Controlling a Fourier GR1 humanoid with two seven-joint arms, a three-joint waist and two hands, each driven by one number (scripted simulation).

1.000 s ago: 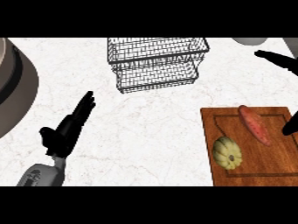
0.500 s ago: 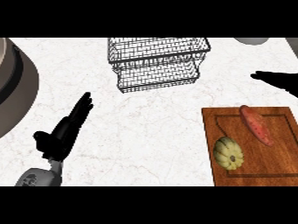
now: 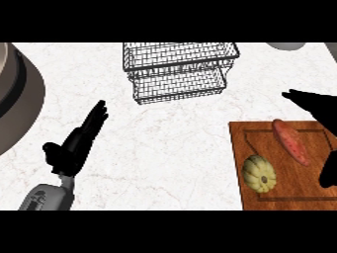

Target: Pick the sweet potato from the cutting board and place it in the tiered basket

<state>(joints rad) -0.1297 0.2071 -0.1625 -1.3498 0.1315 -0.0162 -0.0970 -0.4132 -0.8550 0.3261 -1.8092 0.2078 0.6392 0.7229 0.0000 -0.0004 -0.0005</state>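
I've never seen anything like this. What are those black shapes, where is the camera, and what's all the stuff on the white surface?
The camera sits in a humanoid robot's head, looking steeply down at a marble counter. The black shapes are its hands. The left hand rests open on its grey forearm, holding nothing. The right hand is spread open above a wooden cutting board, with nothing held yet. On the board lie a reddish sweet potato and a small pale squash. Farther back stands a wire tiered basket, where the sweet potato should go. A large round vessel shows at the left edge, and something pale at the top right is too cut off to identify.
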